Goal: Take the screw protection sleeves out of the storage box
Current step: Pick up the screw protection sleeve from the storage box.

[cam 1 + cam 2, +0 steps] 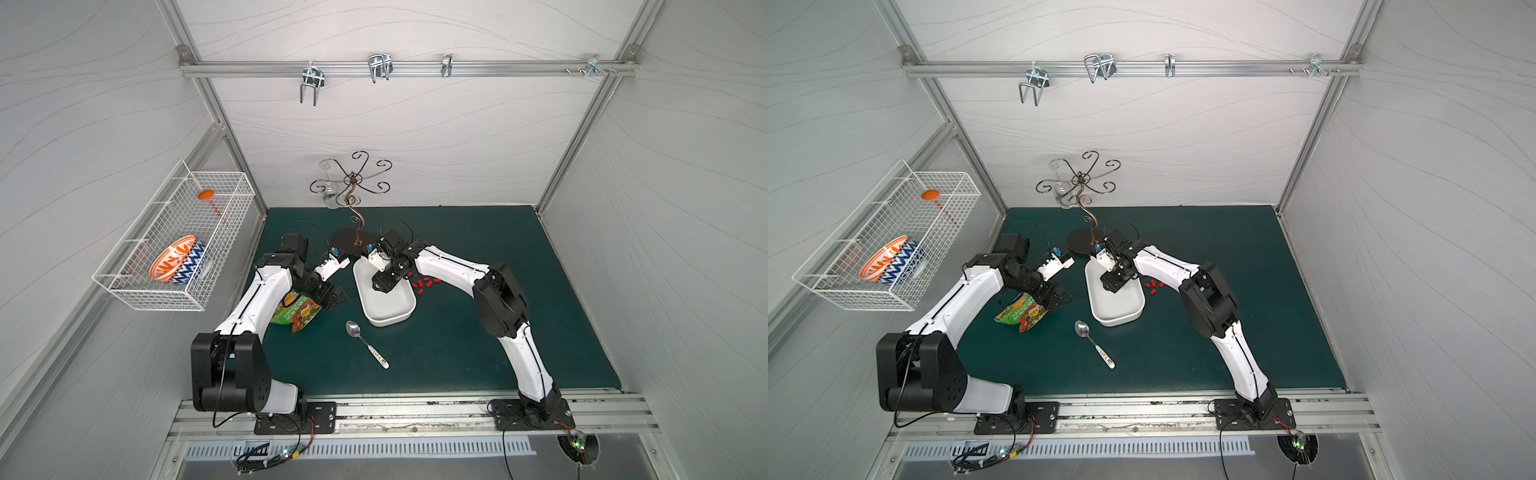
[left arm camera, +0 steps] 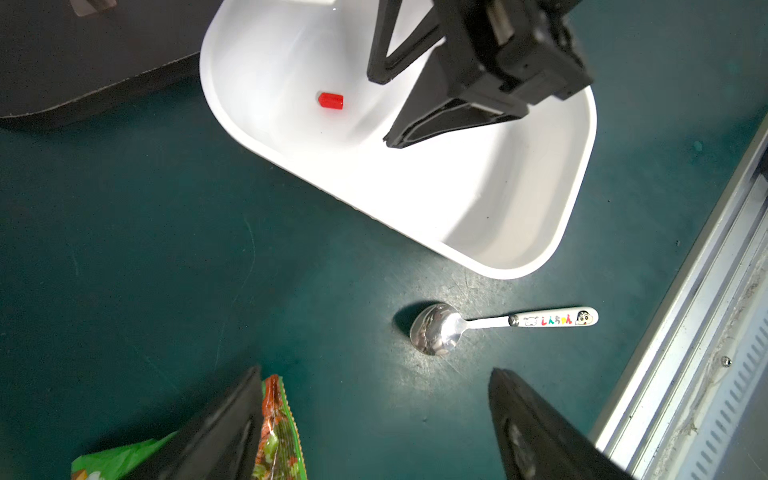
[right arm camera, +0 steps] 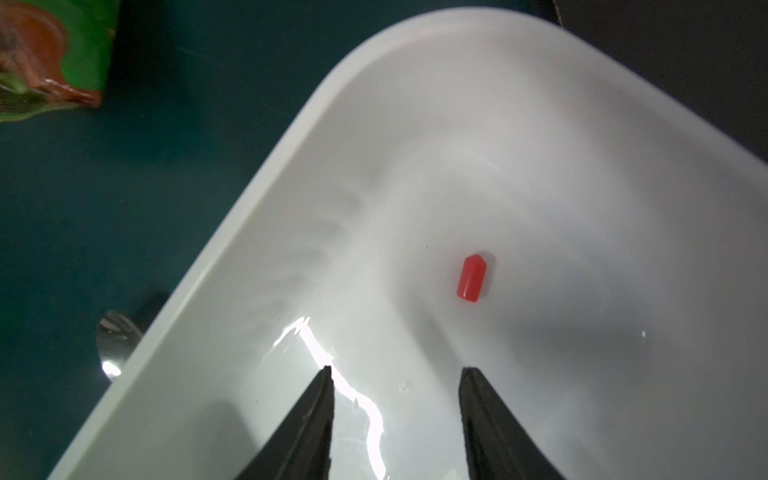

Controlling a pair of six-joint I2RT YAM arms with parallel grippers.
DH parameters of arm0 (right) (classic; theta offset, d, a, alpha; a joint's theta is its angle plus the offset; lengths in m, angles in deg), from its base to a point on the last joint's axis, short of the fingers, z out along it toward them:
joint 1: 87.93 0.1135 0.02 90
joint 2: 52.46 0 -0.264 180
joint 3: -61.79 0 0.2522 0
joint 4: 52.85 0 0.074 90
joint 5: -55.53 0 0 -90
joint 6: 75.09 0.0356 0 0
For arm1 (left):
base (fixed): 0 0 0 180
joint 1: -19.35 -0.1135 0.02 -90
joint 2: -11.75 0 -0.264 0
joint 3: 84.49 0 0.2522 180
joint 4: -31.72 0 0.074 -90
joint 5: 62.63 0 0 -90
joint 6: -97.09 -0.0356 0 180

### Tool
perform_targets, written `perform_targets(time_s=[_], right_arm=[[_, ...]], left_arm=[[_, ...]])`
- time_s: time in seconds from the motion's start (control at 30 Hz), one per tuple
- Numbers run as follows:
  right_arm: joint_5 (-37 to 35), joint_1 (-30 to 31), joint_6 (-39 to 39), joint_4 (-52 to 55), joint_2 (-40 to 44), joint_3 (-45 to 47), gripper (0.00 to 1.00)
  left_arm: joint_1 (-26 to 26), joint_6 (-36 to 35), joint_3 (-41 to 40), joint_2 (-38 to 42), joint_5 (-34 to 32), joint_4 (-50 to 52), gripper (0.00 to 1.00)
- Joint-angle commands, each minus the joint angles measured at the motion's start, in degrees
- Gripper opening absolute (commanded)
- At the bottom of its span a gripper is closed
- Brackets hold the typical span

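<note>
Storage box (image 3: 266,216) holding one red sleeve (image 3: 471,277), right gripper (image 3: 397,370) half open, empty

Enclosure: pale grey wall panels (image 1: 415,124) with faint wavy lines, on three sides. Silver aluminium rail (image 1: 498,68) across the back wall, carrying bent-metal hooks (image 1: 379,66). White wire basket (image 1: 145,297) fixed to a side wall. Bench topped with dark green mat (image 1: 457,353); slotted aluminium profile (image 1: 415,409) along its front edge.

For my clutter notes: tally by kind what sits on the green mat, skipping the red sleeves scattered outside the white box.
storage box: 1
screw protection sleeve seen inside it: 1
spoon: 1
snack packet: 1
metal hook stand: 1
Total: 5
</note>
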State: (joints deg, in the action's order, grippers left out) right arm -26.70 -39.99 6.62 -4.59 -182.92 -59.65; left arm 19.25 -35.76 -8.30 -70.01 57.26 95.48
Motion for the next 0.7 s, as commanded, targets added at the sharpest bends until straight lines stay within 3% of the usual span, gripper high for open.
perform_targets(time_s=[0.0,0.4,0.67], right_arm=[[-3.2,0.5,1.6,-1.4,-2.3,-2.2,0.51],[-8.6,0.5,0.9,-2.3,-7.8,-6.2,0.51],[-9.9,0.5,0.6,-2.7,-9.9,-7.7,0.41]], left_arm=[[-0.1,-0.5,-0.3,1.2,1.9,-0.6,0.88],[-0.1,-1.2,-0.9,2.0,2.8,-0.9,0.88],[-0.1,-1.5,-1.1,2.7,3.3,-0.9,0.88]])
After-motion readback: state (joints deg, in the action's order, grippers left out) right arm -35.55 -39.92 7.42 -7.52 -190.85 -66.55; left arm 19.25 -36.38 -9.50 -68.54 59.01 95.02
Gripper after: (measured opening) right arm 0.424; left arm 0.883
